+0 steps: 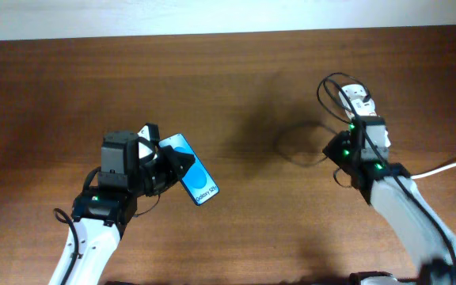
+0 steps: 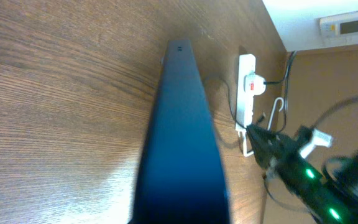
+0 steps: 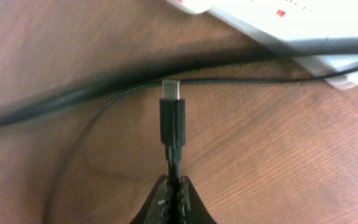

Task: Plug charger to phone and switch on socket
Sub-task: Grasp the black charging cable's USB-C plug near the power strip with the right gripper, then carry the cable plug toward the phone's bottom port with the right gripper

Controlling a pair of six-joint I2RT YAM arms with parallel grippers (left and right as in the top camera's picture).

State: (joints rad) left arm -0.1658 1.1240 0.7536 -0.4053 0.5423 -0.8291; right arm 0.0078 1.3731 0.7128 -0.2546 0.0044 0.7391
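My left gripper (image 1: 167, 165) is shut on the phone (image 1: 195, 178), holding it tilted above the table at the left. Its blue screen with dark text faces up. In the left wrist view the phone (image 2: 179, 137) runs away from the camera as a dark blue slab. My right gripper (image 3: 173, 182) is shut on the charger's thin black cable just behind the connector tip (image 3: 171, 115), which points toward the socket (image 3: 291, 18). In the overhead view the right gripper (image 1: 341, 150) sits just in front of the socket (image 1: 361, 101). The charger's white plug head (image 2: 254, 84) sits in the socket (image 2: 246, 68).
The thin charger cable loops on the table near the socket (image 1: 328, 81) and lies under the connector (image 3: 92, 124). The socket's thick white cord (image 1: 450, 165) runs off to the right edge. The right arm (image 2: 303, 177) with green lights shows in the left wrist view.
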